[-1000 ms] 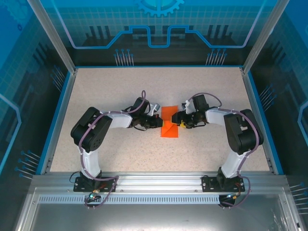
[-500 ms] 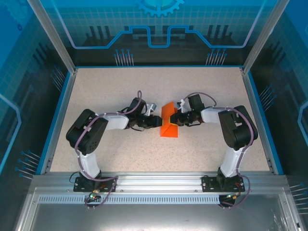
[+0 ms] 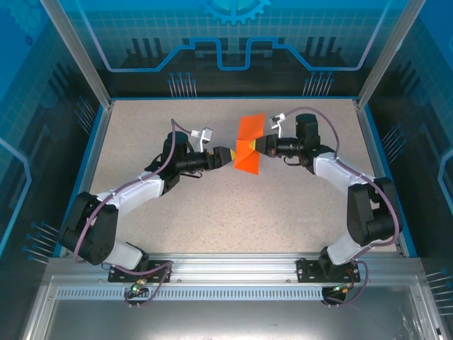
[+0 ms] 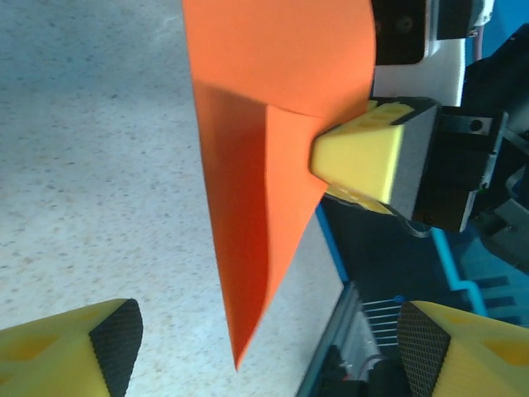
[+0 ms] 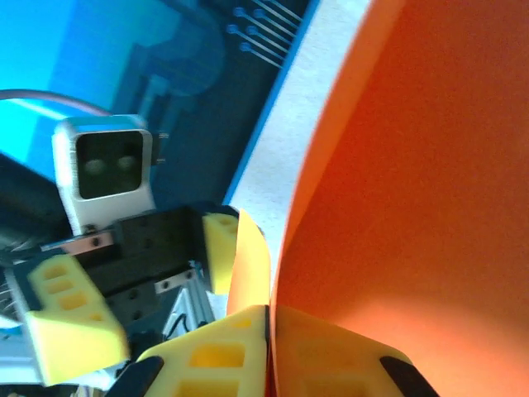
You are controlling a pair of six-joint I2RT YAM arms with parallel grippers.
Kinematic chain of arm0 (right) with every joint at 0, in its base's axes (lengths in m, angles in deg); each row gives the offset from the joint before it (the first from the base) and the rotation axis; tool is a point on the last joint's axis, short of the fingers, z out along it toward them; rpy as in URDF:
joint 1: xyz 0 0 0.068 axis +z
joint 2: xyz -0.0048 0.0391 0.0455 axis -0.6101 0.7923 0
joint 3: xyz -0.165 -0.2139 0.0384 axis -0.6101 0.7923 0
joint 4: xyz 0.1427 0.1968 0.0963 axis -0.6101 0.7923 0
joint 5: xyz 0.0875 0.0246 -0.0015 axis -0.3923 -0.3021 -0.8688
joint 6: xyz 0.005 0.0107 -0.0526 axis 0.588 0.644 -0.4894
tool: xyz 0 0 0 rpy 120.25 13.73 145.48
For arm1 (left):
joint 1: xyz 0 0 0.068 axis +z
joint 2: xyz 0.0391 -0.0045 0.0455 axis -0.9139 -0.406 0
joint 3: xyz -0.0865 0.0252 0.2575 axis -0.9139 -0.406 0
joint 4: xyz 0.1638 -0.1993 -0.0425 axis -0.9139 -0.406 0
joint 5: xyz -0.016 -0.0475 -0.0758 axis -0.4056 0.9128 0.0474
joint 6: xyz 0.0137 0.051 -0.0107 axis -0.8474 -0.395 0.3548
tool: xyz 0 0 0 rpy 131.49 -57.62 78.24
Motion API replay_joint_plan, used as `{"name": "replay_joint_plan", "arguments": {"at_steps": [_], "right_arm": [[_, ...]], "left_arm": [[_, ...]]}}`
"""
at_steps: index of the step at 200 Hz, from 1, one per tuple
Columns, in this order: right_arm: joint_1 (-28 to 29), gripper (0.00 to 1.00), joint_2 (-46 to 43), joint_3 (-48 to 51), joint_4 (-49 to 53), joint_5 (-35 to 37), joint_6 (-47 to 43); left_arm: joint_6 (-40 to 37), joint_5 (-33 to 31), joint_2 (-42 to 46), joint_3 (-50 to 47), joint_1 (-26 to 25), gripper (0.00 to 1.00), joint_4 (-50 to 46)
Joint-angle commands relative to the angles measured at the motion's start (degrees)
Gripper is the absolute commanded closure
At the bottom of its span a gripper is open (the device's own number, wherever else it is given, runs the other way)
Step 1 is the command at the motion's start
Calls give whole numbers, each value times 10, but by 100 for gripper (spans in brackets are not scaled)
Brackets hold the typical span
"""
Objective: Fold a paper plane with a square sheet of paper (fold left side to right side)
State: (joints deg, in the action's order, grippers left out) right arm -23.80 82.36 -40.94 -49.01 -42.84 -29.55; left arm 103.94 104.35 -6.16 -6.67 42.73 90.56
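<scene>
We are working over a speckled beige table [image 3: 141, 134] inside a blue-walled enclosure; the square sheet of paper [image 3: 249, 145], already creased into a smaller orange shape, is hanging between our two arms toward the table's far middle, apparently lifted off the surface; our right gripper [image 3: 263, 144] is pinching its right edge tight, so the sheet is standing free for handling; our left gripper [image 3: 228, 155] is hovering just beside the left edge with fingers spread wide, gripping nothing, probably lining up to take that side and carry it across to the right.
</scene>
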Motion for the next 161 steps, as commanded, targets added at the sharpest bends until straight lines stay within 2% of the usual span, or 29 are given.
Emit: {"name": "replay_joint_plan", "arguments": {"at_steps": [1, 16, 41, 76, 91, 113, 138, 148, 161], "right_arm": [[24, 91, -18, -23, -36, -39, 42], [38, 90, -22, -26, -45, -42, 58], [58, 89, -18, -31, -68, -41, 75], [63, 86, -10, -23, -95, -36, 106], [62, 84, -12, -21, -94, -31, 109], [61, 74, -14, -23, -72, -24, 98], [47, 58, -32, -28, 22, 9, 39], [38, 51, -45, -34, 92, 42, -3], [25, 41, -63, -45, 183, 106, -62]], "left_arm": [[49, 37, -3, 18, 0, 16, 49], [61, 45, -8, 20, -1, 17, 66], [96, 64, -11, 13, -2, 29, 130], [104, 28, 10, 0, -4, 66, 141], [99, 15, 20, -3, -5, 79, 130], [85, -1, 33, -7, -5, 91, 105], [25, -32, 59, 1, -14, 98, 16], [-28, -65, 75, 19, -28, 99, -73], [-120, -140, 87, 57, -59, 99, -195]]}}
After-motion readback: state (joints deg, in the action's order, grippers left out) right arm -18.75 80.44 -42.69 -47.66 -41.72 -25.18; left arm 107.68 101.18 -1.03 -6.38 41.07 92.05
